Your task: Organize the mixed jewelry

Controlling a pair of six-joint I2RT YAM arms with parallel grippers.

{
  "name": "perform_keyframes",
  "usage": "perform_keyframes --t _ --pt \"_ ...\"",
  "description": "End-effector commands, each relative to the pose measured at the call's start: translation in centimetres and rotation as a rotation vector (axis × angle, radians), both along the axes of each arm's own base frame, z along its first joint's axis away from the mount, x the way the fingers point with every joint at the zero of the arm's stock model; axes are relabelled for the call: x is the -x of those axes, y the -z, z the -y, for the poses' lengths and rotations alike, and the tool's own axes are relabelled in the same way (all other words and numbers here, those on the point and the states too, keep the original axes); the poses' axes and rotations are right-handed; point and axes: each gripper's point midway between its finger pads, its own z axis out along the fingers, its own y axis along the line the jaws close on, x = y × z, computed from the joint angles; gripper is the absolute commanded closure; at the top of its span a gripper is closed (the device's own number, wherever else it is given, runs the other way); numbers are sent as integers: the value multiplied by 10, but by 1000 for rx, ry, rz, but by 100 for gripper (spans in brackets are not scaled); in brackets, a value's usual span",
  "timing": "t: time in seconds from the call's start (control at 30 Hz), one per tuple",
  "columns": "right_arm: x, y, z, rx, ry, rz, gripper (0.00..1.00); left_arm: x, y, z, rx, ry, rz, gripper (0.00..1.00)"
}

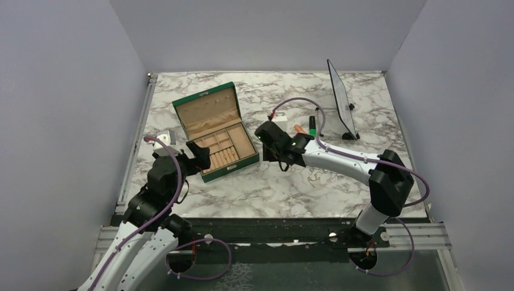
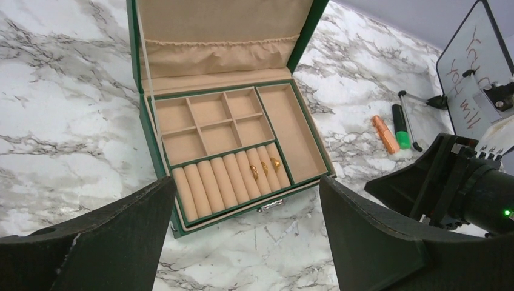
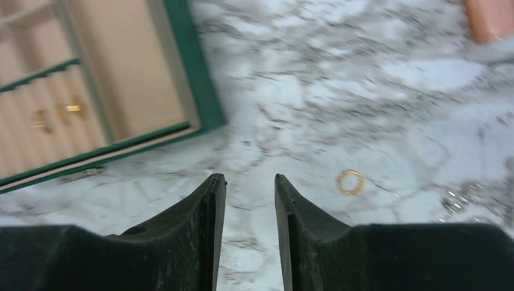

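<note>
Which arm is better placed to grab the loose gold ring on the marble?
Right. The right claw, open and empty, hangs beside the small gold ring on the marble tabletop; the left claw, also open, is across the open green jewelry box.

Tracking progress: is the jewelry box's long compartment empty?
Empty: the long compartment shows only bare beige lining; gold rings sit on the rolls.

The left arm (image 1: pixel 115 257) and right arm (image 1: pixel 336 159) are smooth white tubes joined by chunky black joint housings (image 1: pixel 391 182). A thin lilac cable (image 1: pixel 296 99) loops along each. A tiny green light (image 2: pixel 507 212) glows on the right wrist. The left gripper (image 2: pixel 246 185) and right gripper (image 3: pixel 249 177) carry matt black, wedge-shaped fingers (image 3: pixel 206 230).
</note>
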Motion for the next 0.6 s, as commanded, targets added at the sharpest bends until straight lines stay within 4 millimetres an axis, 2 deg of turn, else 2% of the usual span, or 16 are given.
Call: perform_keyframes --t 0.0,0.1,0.2,0.43,0.57 --pt "12 24 57 32 144 -92 59 -3 6 16 1 75 -25 11" --pt "18 39 81 53 185 -130 59 -5 10 24 -2 106 -44 11" --pt "22 52 91 73 199 -162 59 -7 14 29 -6 126 -59 11" --pt "24 76 89 122 189 -214 60 -8 17 31 -8 135 -70 11" --pt "20 83 85 129 176 -216 64 -8 16 30 -7 132 -65 11"
